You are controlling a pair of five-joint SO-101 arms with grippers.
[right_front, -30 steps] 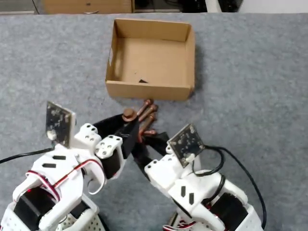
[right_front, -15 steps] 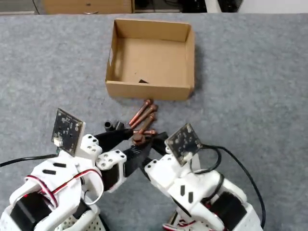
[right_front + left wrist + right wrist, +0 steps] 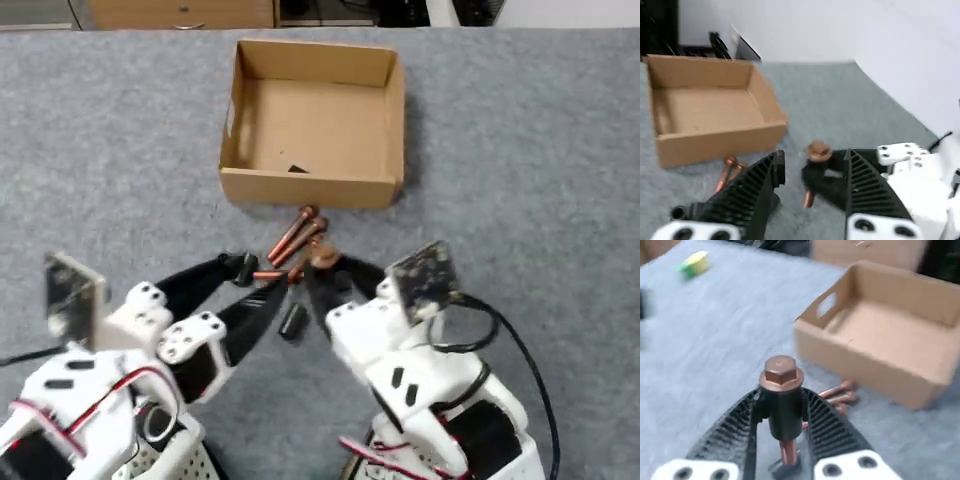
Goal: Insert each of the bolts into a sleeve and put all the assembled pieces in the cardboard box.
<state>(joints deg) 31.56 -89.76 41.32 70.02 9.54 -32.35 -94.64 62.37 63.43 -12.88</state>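
My right gripper [image 3: 323, 268] [image 3: 782, 402] is shut on a black sleeve [image 3: 784, 415] with a copper bolt [image 3: 782, 372] pushed through it, held upright well above the carpet. Left of it my left gripper [image 3: 262, 279] [image 3: 812, 162] stands open, its jaws clear of that piece. Loose copper bolts [image 3: 297, 232] [image 3: 838, 391] lie in front of the cardboard box [image 3: 310, 188] [image 3: 715, 137] [image 3: 860, 365]. One black sleeve [image 3: 292, 320] lies on the carpet between the arms. Another sleeve [image 3: 236, 263] sits by the left gripper's far finger.
The box is open at the top, with one small dark scrap [image 3: 297, 168] inside. Grey carpet [image 3: 520, 180] stretches free to the right and left of the box. A yellow-green object [image 3: 695, 262] lies far off in the right wrist view.
The bolt went from my left gripper into the sleeve held by my right gripper. The left gripper opened and drew back left; the right gripper moved up and right with the piece.
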